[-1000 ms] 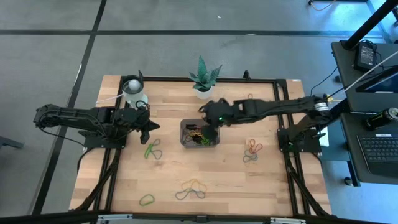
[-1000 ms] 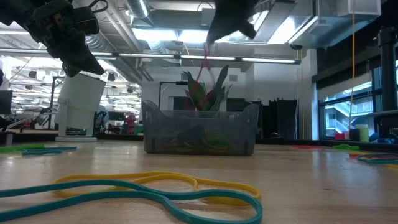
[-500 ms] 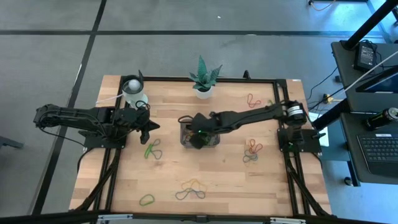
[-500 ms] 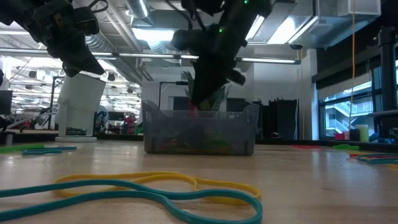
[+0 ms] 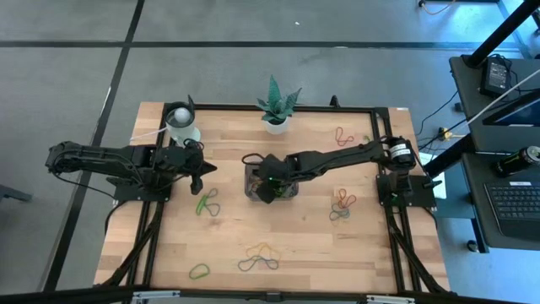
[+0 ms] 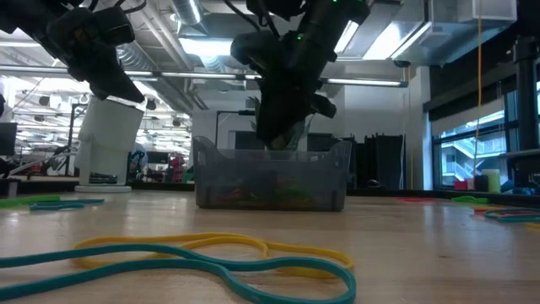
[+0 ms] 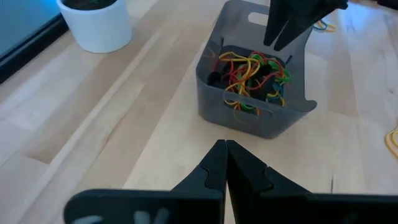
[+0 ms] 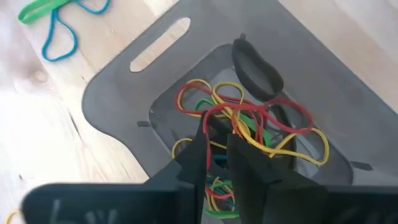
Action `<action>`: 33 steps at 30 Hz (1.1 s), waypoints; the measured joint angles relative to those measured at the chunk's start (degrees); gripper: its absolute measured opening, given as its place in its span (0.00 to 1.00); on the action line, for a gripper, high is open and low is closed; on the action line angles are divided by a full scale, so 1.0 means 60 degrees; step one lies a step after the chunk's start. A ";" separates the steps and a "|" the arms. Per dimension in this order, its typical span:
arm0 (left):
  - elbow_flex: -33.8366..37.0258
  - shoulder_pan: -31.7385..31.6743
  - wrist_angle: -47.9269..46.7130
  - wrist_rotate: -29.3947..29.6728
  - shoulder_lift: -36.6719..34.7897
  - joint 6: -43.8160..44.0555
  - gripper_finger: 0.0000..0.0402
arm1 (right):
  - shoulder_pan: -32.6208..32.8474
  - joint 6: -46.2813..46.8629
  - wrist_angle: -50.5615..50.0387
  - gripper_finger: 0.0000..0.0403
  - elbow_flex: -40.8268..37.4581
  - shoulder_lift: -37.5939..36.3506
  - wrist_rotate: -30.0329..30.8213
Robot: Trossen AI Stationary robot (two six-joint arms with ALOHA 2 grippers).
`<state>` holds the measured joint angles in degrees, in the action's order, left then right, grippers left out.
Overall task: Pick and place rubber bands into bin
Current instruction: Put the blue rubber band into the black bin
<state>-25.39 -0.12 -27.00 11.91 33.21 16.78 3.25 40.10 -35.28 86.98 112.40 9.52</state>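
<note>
The dark grey bin [image 5: 291, 192] stands mid-table, holding a tangle of red, yellow, green and black rubber bands [image 7: 252, 71]. My right gripper [image 5: 267, 189] hangs over the bin's left half, fingertips just above the pile [image 8: 217, 134] and open by a narrow gap. A red band [image 8: 273, 109] lies on top of the pile, one end right at those fingertips. My left gripper [image 5: 211, 171] hovers left of the bin, shut and holding nothing [image 7: 225, 146]. Loose bands lie flat on the table: a green and blue pair [image 5: 207, 203], a yellow and teal pair [image 5: 260, 256], and a bunch at the right [image 5: 342, 205]. My right gripper points down into the bin from above. The red band's end [image 8: 208, 118] runs along one fingertip. I cannot tell whether the finger touches it.
A white cup [image 5: 180, 122] and a potted plant [image 5: 276, 105] stand at the far edge. A single green band [image 5: 199, 271] lies near the front edge and a red one [image 5: 342, 135] at the far right. Black frame rails border the table.
My right gripper moved from above the bin's far right part toward the table's left and near edge, and came down to the bin. The red band that hung below it a second ago now lies on the pile.
</note>
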 joint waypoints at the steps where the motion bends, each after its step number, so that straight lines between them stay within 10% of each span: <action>1: 0.0000 0.0001 0.0001 0.0003 -0.0004 0.0000 0.00 | 0.0000 0.0000 -0.0018 0.19 -0.0004 -0.0029 0.0000; 18: -0.0002 0.0037 0.0186 -0.0267 0.0125 -0.0007 0.00 | 0.0174 -0.2264 -0.1370 0.31 -0.0173 -0.2079 0.1277; 33: -0.2483 0.0907 -0.1598 0.0975 0.3518 0.1520 0.00 | 0.1098 0.0409 -0.0376 0.31 -0.6239 -0.8216 0.1556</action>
<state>-40.29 5.32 -36.59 17.76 54.32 25.90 9.83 42.55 -37.54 49.55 63.11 18.85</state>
